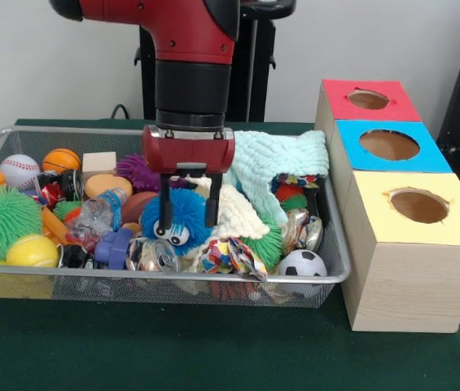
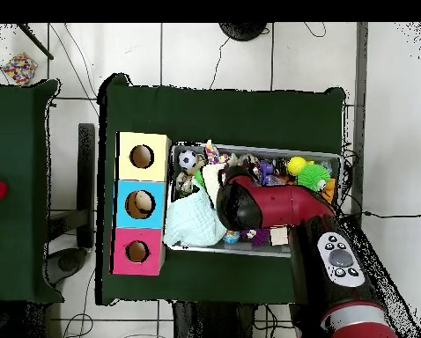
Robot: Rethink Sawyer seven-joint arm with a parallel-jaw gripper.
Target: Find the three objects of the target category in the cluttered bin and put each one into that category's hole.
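front: low, close, faces robot | overhead: high, straight down | shared: bin (image 1: 339,273) (image 2: 254,249), boxes (image 1: 409,277) (image 2: 142,176)

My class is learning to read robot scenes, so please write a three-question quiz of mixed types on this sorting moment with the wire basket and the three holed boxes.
1. True or false: the gripper stands with a finger on each side of the blue fuzzy puffball with white googly eyes.
2. Multiple choice: in the front view, which round hole lies farthest from the camera? A: the hole with the red square surround. B: the hole with the blue surround. C: the hole with the yellow surround.
3. Fill in: the small black-and-white football lies in the silver wire mesh basket at the end nearest the ____ boxes.

Key: 1 true; 2 A; 3 wooden.
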